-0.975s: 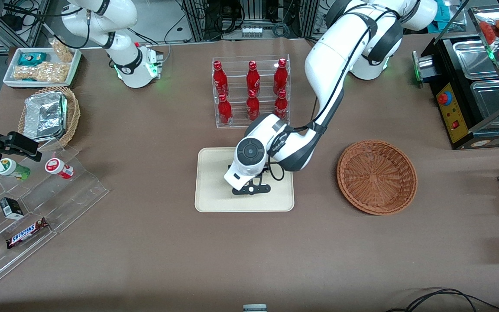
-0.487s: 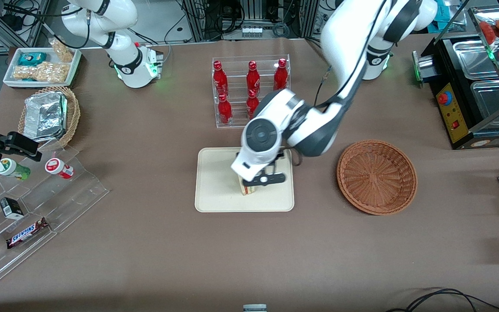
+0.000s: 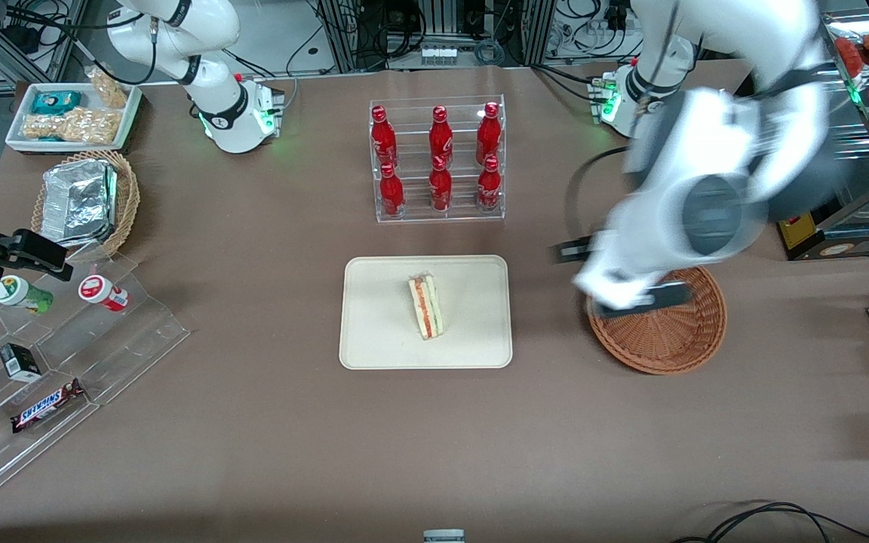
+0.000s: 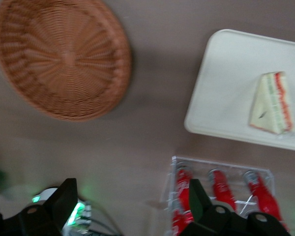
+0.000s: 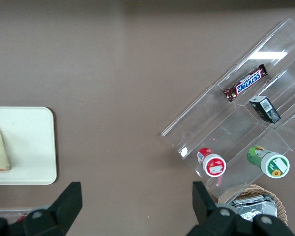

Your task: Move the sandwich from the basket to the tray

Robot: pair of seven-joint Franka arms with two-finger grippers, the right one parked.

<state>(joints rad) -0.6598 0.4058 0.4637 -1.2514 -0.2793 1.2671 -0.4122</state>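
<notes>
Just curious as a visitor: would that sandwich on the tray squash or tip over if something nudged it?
Probably soft: the sandwich is pale bread, so it may squash. It seems to stand on a narrow edge on the tray, so it may topple. The gripper hangs open high above bare table between the tray and the basket.

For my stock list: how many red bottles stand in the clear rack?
6. Three red bottles stand in the row of the clear rack farther from the front camera, three in the nearer row. None seems hidden. The gripper, open, hangs high above bare table beside the basket.
</notes>
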